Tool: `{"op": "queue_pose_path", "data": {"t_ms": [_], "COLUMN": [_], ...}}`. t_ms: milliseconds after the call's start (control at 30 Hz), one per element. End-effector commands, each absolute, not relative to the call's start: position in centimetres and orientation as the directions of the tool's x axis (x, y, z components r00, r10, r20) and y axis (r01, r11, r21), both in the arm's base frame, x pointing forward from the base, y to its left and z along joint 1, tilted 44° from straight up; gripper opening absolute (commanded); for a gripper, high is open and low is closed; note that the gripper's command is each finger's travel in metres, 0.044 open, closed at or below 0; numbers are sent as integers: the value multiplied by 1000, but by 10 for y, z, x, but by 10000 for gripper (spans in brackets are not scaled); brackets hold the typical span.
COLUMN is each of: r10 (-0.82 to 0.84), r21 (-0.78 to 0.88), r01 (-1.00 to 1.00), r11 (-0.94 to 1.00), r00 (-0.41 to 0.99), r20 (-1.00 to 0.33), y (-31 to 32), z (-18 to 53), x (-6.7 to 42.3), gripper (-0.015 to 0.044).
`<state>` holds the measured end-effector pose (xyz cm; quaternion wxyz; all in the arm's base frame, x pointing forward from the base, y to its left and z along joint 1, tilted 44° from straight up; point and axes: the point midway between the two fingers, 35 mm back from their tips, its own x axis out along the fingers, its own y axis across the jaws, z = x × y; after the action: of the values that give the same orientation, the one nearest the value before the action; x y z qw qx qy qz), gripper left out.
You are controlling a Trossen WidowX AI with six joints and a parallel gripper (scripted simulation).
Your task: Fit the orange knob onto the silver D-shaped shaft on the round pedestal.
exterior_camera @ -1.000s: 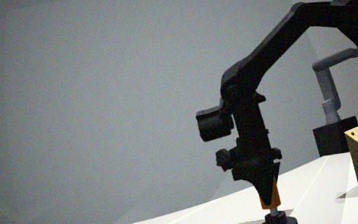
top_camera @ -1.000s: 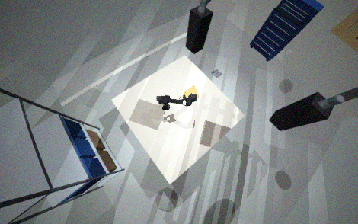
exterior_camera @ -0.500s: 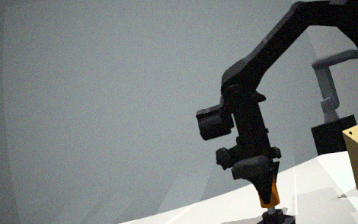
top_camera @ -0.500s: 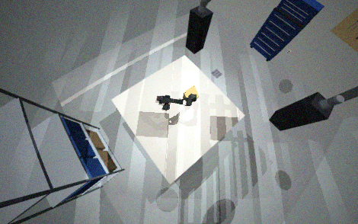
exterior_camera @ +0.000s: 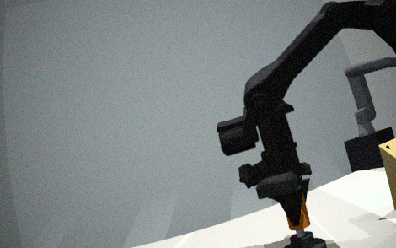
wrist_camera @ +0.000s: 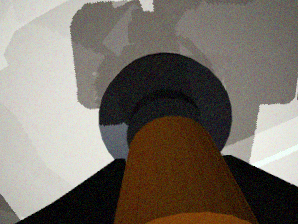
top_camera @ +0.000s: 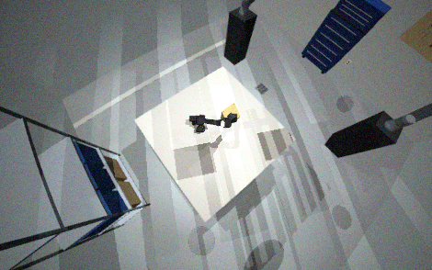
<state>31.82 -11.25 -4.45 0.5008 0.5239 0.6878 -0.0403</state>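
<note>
The orange knob (exterior_camera: 306, 218) (wrist_camera: 172, 187) is held upright, slightly tilted in the exterior view. My gripper (exterior_camera: 299, 217) (wrist_camera: 173, 167) is shut on it, with a dark finger on either side. The silver shaft (exterior_camera: 300, 233) shows as a short length between the knob's lower end and the round dark pedestal (exterior_camera: 309, 241) (wrist_camera: 162, 67). The knob's lower end is at the shaft's top, above the pedestal; whether the shaft has entered the hole cannot be told. The hole and both flat sides are hidden. In the top view the knob is too small to tell.
A yellow block (top_camera: 230, 110) (exterior_camera: 390, 169) stands on the white table (top_camera: 230, 184) beside the arm. Dark pillars (top_camera: 239, 39) (top_camera: 363, 135) carrying grey arms stand beyond the table. A blue rack (top_camera: 345, 32) and a shelf unit with boxes (top_camera: 129, 194) are farther away.
</note>
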Motion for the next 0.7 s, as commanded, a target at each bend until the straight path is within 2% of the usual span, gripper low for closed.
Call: {"op": "queue_pose_path", "data": {"t_ms": [0, 267, 667], "r10": [678, 678, 678], "r21": [472, 563, 563], "r01": [760, 608, 608], "r11": [448, 559, 559], "r00": [56, 56, 56], "r20": [-733, -733, -733], "y": [-115, -116, -113], "z": [-41, -42, -46], "x": [321, 323, 324], "gripper": [0, 0, 0]}}
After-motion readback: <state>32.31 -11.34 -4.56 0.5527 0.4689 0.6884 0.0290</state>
